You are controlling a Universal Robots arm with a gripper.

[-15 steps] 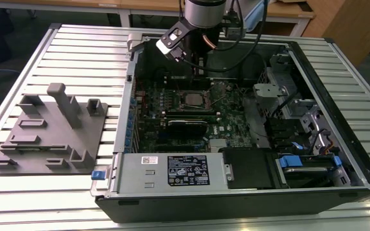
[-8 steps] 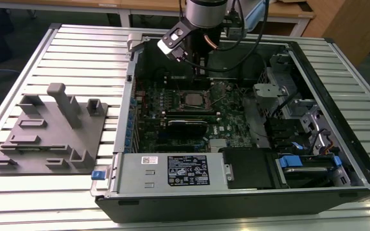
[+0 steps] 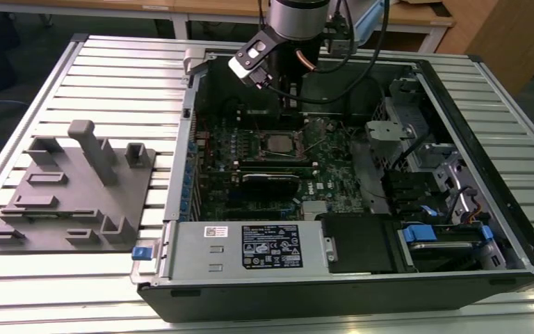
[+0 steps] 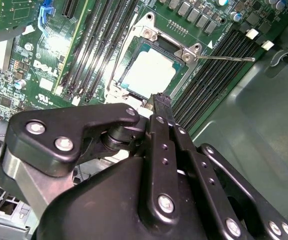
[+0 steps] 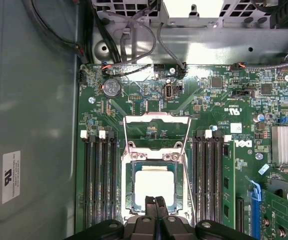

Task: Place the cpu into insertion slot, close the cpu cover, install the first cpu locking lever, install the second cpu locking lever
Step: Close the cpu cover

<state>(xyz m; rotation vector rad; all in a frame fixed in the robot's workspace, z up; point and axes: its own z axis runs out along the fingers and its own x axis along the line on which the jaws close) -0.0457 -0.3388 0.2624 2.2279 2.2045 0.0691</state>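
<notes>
The arm (image 3: 297, 17) comes straight down into the open case (image 3: 341, 299), with its gripper (image 3: 288, 103) pointing at the green board (image 5: 209, 100). The jaws are pressed together and hold nothing. In the first wrist view the fingertips (image 5: 151, 204) hang over one edge of the cpu (image 5: 154, 184), which lies flat in the slot (image 5: 130, 197) with its pale metal top showing. A thin wire lever (image 4: 226, 58) sticks out sideways from a corner of the socket. The cover is raised, not down over the chip.
</notes>
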